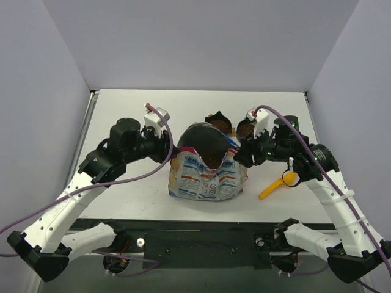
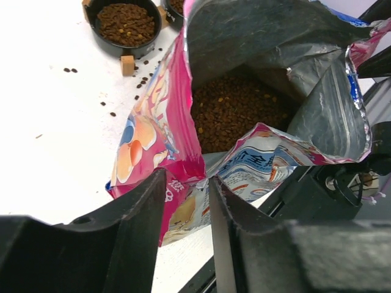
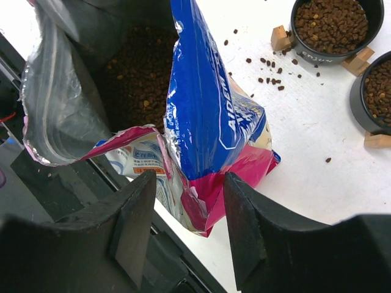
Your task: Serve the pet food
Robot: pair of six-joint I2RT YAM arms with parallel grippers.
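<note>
The pet food bag [image 1: 204,180] stands open in the middle of the table, its mouth upward. Brown kibble [image 2: 238,113] fills its lower part. My left gripper [image 1: 168,149] is at the bag's left top edge. In the left wrist view its jaws [image 2: 186,183] stand apart, with the magenta bag edge [image 2: 183,166] just at the tips, not pinched. My right gripper [image 1: 241,155] is at the bag's right top edge. Its jaws [image 3: 187,186] are open on either side of the magenta fold [image 3: 211,189]. Kibble [image 3: 137,79] also shows inside from that side.
Two black bowls [image 1: 220,125] [image 1: 244,127] filled with kibble stand just behind the bag. Loose pellets [image 3: 269,67] lie scattered on the white table between bag and bowls. A yellow-orange scoop [image 1: 276,186] lies right of the bag under the right arm.
</note>
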